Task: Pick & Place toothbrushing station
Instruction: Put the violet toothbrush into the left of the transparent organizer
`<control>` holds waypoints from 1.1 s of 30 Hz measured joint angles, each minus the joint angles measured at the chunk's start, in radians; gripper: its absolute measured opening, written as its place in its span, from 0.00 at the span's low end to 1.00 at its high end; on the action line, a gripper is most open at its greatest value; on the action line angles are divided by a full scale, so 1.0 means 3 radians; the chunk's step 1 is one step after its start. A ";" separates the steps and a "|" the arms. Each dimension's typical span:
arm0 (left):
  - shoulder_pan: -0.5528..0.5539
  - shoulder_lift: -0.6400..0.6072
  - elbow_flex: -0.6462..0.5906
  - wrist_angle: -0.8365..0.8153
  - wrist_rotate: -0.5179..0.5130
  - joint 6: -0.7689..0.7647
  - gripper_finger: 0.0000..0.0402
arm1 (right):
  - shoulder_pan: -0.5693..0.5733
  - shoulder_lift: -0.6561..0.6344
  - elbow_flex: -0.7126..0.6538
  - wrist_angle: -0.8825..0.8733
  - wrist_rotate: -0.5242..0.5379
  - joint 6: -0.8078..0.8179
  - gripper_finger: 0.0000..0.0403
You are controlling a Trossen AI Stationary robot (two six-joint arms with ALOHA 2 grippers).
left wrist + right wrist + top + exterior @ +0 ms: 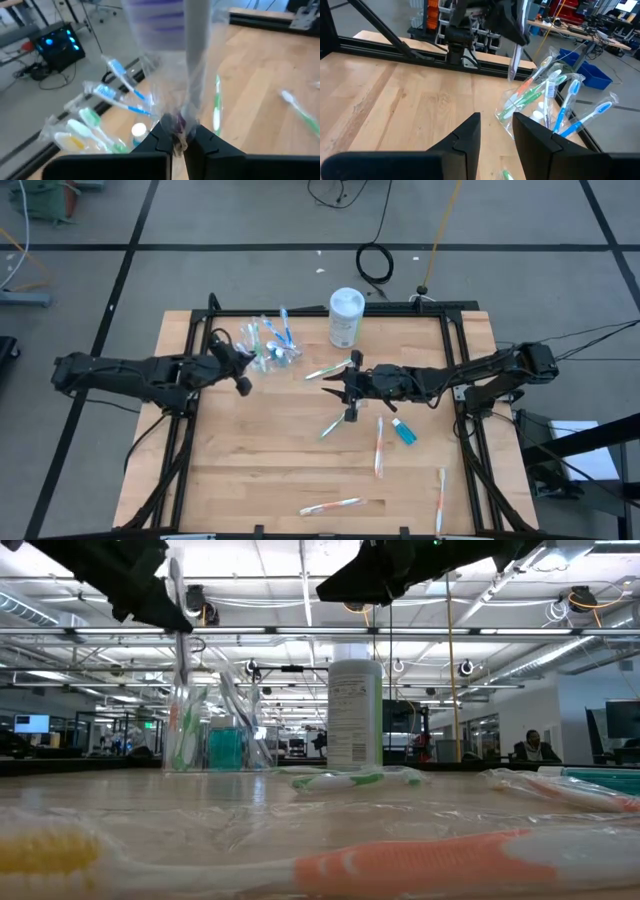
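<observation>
The clear plastic cup (276, 348) stands at the table's far left with several wrapped toothbrushes upright in it, seen also in the low view (210, 725) and the right wrist view (550, 102). Just left of it, my left gripper (243, 380) is shut on a wrapped toothbrush (192, 70). My right gripper (338, 392) hovers at mid-table, open, with nothing between its fingers (496, 125). Loose toothbrushes lie flat on the table, among them one (330, 368) next to my right gripper, another (379, 445) right of centre and another (330, 506) by the near edge. A teal tube (404, 432) lies on the right. My left gripper pinches the wrapped toothbrush (177, 125) partway along its handle between its two fingers, clear wrapper and all. The fingers come from the table's left, slanting a little down. The brush (514, 57) stands up with its head above the fingers, clear of the table and beside the cup.
A tall white canister (345, 317) with a pale green label stands at the far edge, right of the cup. Black frame rails (455, 360) run along the table's edges. Bare wood (250, 470) lies at the near left.
</observation>
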 joint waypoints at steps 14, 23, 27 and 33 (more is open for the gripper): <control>0.0643 0.0036 -0.0385 0.0412 0.0237 -0.0033 0.06 | -0.0001 0.0000 0.0001 0.0006 0.0001 0.0000 0.26; 0.0976 0.0306 -0.0566 0.0757 0.0589 -0.0091 0.03 | -0.0001 0.0000 0.0001 0.0007 0.0001 0.0000 0.26; 0.1082 0.0442 -0.0577 0.0822 0.0613 -0.0214 0.08 | -0.0001 0.0000 0.0001 0.0006 0.0001 0.0000 0.26; 0.1226 0.0650 -0.0577 0.0711 0.0945 -0.0458 0.07 | -0.0002 0.0000 0.0003 0.0004 0.0001 0.0000 0.26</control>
